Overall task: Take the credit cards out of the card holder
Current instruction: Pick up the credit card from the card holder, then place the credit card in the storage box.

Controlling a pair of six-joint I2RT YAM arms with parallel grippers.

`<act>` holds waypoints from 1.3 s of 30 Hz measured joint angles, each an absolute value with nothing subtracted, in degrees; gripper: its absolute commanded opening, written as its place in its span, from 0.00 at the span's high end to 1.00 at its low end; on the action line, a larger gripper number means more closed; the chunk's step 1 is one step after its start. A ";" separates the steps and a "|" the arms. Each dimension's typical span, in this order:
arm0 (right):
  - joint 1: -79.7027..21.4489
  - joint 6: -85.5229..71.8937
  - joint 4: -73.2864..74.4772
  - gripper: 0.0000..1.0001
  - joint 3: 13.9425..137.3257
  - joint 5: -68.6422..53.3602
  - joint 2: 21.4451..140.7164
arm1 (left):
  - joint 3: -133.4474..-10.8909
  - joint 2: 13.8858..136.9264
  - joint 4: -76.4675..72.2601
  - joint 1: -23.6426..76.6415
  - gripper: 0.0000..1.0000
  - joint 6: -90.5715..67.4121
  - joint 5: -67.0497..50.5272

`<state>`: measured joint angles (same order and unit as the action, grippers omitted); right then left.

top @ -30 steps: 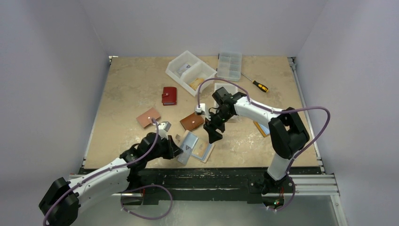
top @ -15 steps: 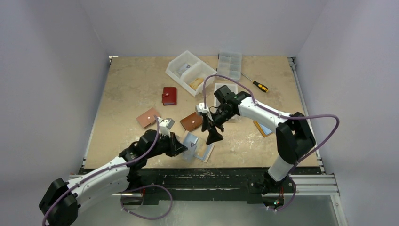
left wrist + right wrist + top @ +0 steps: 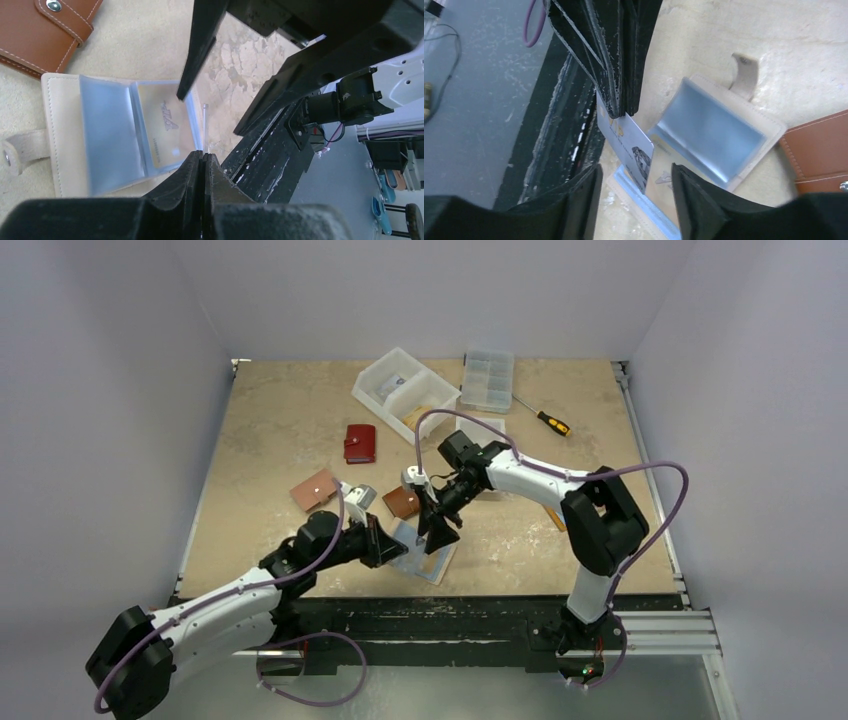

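Observation:
The card holder [image 3: 428, 560] lies open near the table's front edge, beige with clear blue sleeves [image 3: 711, 131]. A yellow credit card [image 3: 162, 127] sits in one sleeve. My left gripper [image 3: 388, 540] is shut on a light grey credit card [image 3: 626, 137], which stands on edge above the holder's near flap and shows edge-on as a thin line [image 3: 205, 125] in the left wrist view. My right gripper [image 3: 636, 197] hangs open just over the holder, its fingers [image 3: 704, 200] on either side of that card's free corner without touching it.
A brown wallet [image 3: 402, 502] lies just behind the holder, a tan one [image 3: 315, 490] to its left and a red one [image 3: 360, 443] further back. White bins [image 3: 405, 390], a clear organiser [image 3: 488, 378] and a screwdriver [image 3: 548, 421] sit at the back. The black table rail [image 3: 280, 145] runs close by.
My right gripper has swung left and nearer, coming over the open holder beside the left gripper. The left gripper has shifted slightly right with the card still in it.

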<state>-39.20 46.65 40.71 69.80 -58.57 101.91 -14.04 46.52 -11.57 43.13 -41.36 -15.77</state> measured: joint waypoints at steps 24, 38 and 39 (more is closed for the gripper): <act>-30.89 54.04 55.68 1.00 78.63 -62.37 100.55 | -15.90 25.87 -6.52 43.11 0.03 -41.63 -6.94; -28.34 54.59 57.54 1.00 78.08 -62.81 98.30 | -10.39 41.93 -26.83 43.11 0.37 -40.99 -12.80; -28.34 54.68 57.65 1.00 78.08 -62.85 98.30 | -10.39 43.94 -28.77 43.11 0.43 -40.91 -13.19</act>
